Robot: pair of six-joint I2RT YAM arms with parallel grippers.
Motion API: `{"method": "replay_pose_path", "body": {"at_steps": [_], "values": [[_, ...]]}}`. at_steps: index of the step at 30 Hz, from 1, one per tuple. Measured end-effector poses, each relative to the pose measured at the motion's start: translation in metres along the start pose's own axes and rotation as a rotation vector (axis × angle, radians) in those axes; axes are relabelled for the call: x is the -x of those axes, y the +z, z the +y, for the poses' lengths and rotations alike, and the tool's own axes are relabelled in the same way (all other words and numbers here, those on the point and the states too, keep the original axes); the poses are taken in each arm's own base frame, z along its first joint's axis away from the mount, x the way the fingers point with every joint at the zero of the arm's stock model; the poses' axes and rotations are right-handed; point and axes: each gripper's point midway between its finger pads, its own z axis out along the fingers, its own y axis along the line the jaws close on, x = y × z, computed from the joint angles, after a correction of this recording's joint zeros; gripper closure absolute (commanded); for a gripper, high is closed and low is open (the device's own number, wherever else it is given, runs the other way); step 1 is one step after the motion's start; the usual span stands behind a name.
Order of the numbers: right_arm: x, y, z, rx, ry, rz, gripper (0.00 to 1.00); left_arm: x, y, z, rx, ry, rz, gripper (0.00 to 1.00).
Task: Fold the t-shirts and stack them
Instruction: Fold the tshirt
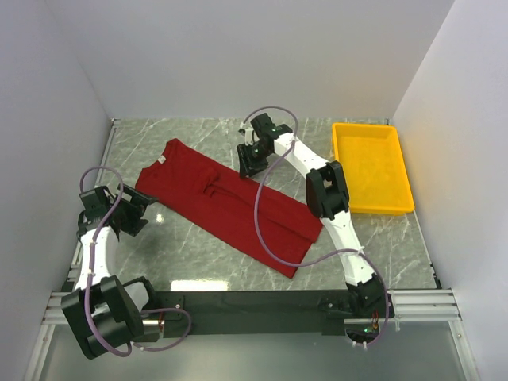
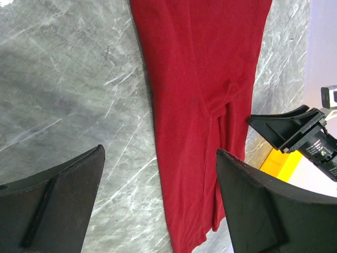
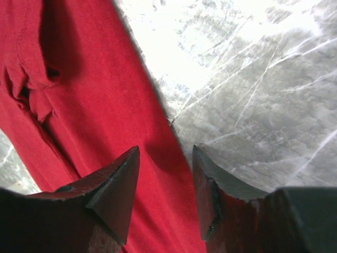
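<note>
A: Which step is in hand?
B: The t-shirt [image 1: 226,202] lies flat on the surface [image 1: 381,246], a narrow band running from the far-left corner toward the middle of the near edge. The lengthwise fold looks done.
A: And the claws?
B: The left claw [image 1: 136,210] gapes wide beside the collar end, empty. The right claw [image 1: 251,165] hovers over the band's far long edge, jaws apart, gripping nothing.
A: Next?
B: Probably a low pinch on the cloth's edge, then a crosswise fold.
</note>
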Motion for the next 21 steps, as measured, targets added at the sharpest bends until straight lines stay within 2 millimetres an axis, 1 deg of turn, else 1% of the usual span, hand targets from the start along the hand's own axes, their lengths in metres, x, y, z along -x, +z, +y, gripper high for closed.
{"method": "replay_pose_path", "body": {"at_steps": [1, 5, 9, 12, 13, 15, 16, 19, 21], "values": [[-0.0007, 0.0013, 0.0001, 0.001, 0.003, 0.003, 0.51, 0.0001, 0.0000, -0.0001, 0.000, -0.001, 0.000, 0.09], [-0.0024, 0.0042, 0.0019, 0.007, 0.006, 0.010, 0.63, 0.0000, 0.0000, -0.0001, 0.000, -0.002, 0.000, 0.09], [-0.0040, 0.0060, 0.0042, 0.018, 0.008, 0.016, 0.67, 0.0000, 0.0000, -0.0001, 0.000, -0.003, 0.000, 0.09], [-0.0063, 0.0068, 0.0062, 0.029, 0.011, 0.025, 0.74, 0.0001, 0.0000, -0.0004, -0.001, -0.005, 0.000, 0.09], [-0.0070, 0.0076, 0.0066, 0.032, 0.012, 0.028, 0.79, 0.0000, 0.0001, -0.0003, 0.000, -0.008, 0.000, 0.09], [-0.0075, 0.0083, 0.0067, 0.033, 0.012, 0.029, 0.83, 0.0002, 0.0001, -0.0006, -0.001, -0.008, -0.001, 0.09], [-0.0078, 0.0088, 0.0066, 0.033, 0.015, 0.030, 0.89, 0.0004, 0.0002, -0.0007, -0.002, -0.008, -0.001, 0.09], [-0.0072, 0.0086, 0.0050, 0.029, 0.029, 0.028, 0.97, 0.0010, 0.0005, -0.0011, -0.004, -0.007, -0.003, 0.09], [-0.0061, 0.0079, 0.0020, 0.023, 0.040, 0.024, 1.00, 0.0008, 0.0008, -0.0007, -0.002, -0.007, -0.002, 0.09]]}}
